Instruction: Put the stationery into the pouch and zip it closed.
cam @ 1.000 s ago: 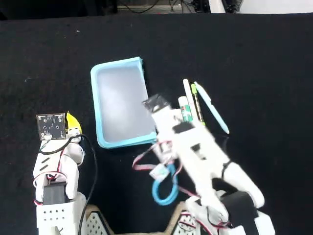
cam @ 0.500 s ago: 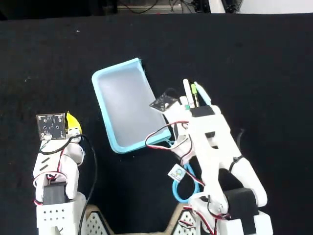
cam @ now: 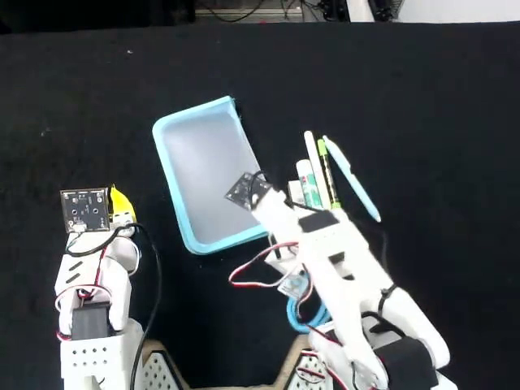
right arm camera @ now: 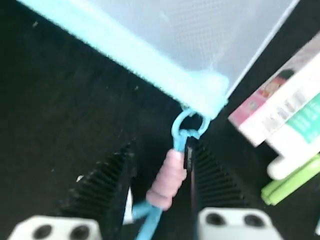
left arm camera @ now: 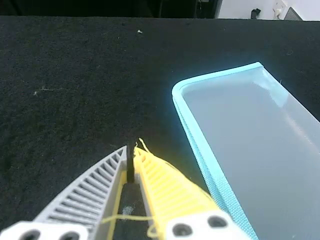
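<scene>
The pouch (cam: 203, 175) has a light-blue rim and a translucent grey face, and lies flat and tilted in the middle of the black table. Its zipper pull, a blue ring with a pink bead (right arm camera: 169, 181) on a blue cord, hangs off the near right corner. My right gripper (right arm camera: 164, 146) is open, its black fingers either side of that pull. The right arm (cam: 325, 244) covers this corner from above. Just right of the pouch the stationery (cam: 325, 175) lies in a row: white, green and light-blue pens and a glue stick. My left gripper (left arm camera: 132, 149) is shut and empty, left of the pouch (left arm camera: 250, 145).
The blue cord loop (cam: 305, 313) trails on the table under the right arm. A pink-and-white box (right arm camera: 280, 105) and a green pen (right arm camera: 290, 182) lie close to the right gripper. The black table (cam: 422, 97) stretches beyond the pouch and pens.
The pouch's near end swung right a second ago and has since stayed put. The right arm went right, then came back left over the pouch's near corner. The left arm kept still.
</scene>
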`<state>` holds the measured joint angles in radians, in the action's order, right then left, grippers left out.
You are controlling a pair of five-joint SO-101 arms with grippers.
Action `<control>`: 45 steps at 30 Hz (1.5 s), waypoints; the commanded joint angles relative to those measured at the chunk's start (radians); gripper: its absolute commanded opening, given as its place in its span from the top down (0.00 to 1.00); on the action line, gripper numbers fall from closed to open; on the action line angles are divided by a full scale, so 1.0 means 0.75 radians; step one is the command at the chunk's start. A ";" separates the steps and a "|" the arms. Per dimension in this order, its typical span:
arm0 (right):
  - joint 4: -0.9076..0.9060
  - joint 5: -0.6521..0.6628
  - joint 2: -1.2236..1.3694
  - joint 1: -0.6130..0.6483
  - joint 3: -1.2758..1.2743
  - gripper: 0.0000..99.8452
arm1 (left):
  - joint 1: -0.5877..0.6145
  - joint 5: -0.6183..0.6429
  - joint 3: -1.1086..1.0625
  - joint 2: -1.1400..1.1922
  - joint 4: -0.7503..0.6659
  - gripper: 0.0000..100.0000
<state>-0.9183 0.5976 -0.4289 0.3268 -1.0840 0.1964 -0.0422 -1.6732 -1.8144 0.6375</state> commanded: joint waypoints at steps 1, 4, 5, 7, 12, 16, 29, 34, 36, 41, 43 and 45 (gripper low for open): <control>0.147 0.070 -0.052 0.004 -0.040 0.85 | -0.005 -0.010 -0.034 -0.004 0.008 0.97; 0.176 0.141 -0.052 0.004 -0.040 0.85 | -0.005 -0.010 -0.034 -0.004 0.008 0.97; 0.188 0.166 -0.052 0.004 -0.042 0.85 | -0.005 -0.010 -0.034 -0.004 0.008 0.97; 0.203 0.198 -0.052 0.004 -0.042 0.85 | -0.005 -0.010 -0.034 -0.004 0.008 0.97; 0.203 0.213 -0.054 0.004 -0.036 0.85 | -0.005 -0.010 -0.034 -0.004 0.008 0.97; 0.203 0.239 -0.052 -0.002 -0.044 0.85 | -0.005 -0.010 -0.034 -0.004 0.010 0.97; 0.258 0.401 -0.052 -0.147 -0.079 0.85 | -0.005 -0.010 -0.034 -0.004 0.010 0.97; 0.444 0.399 -0.064 -0.147 -0.173 0.85 | -0.005 -0.010 -0.034 -0.004 0.010 0.97; 0.430 0.399 -0.064 -0.147 -0.167 0.85 | -0.005 -0.010 -0.034 -0.004 0.010 0.97; 0.428 0.399 -0.064 -0.147 -0.167 0.92 | -0.007 -0.010 -0.034 -0.004 0.010 0.97; 0.426 0.397 -0.069 -0.151 -0.163 0.99 | -0.007 -0.010 -0.034 -0.004 0.010 0.97; 0.385 0.356 -0.085 -0.151 -0.152 0.98 | -0.007 -0.010 -0.034 -0.004 0.010 0.97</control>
<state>-0.6237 0.8876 -0.4381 0.2332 -1.2160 0.1964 -0.0422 -1.6732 -1.8144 0.6375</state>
